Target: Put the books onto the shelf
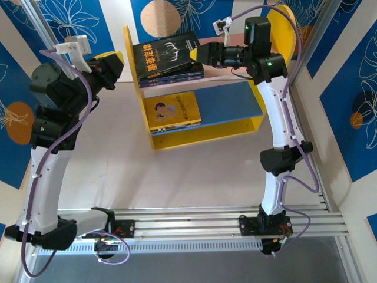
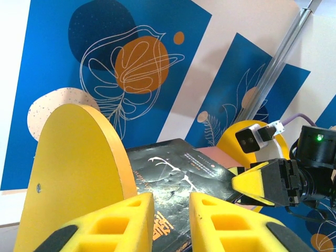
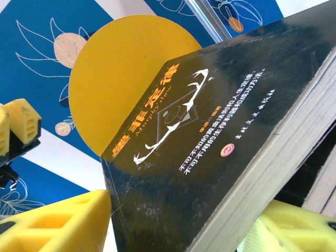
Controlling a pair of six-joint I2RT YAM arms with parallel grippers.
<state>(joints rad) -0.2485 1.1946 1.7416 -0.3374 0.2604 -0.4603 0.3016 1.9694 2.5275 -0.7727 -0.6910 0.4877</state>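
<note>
Where book [image 1: 168, 56] (antlers) lies, gripper [image 1: 202, 54] straddles

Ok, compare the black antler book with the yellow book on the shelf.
The black book has white antlers on a dark cover; the yellow book shows a cartoon figure. The black book tops a stack on the pink upper board; the yellow book is on the blue lower board. The right gripper straddles the black book's edge; none touches the yellow book. Both lie cover up.

Shelf [image 1: 200, 136] with black book [image 1: 168, 54] above, yellow book [image 1: 175, 109] below
</note>
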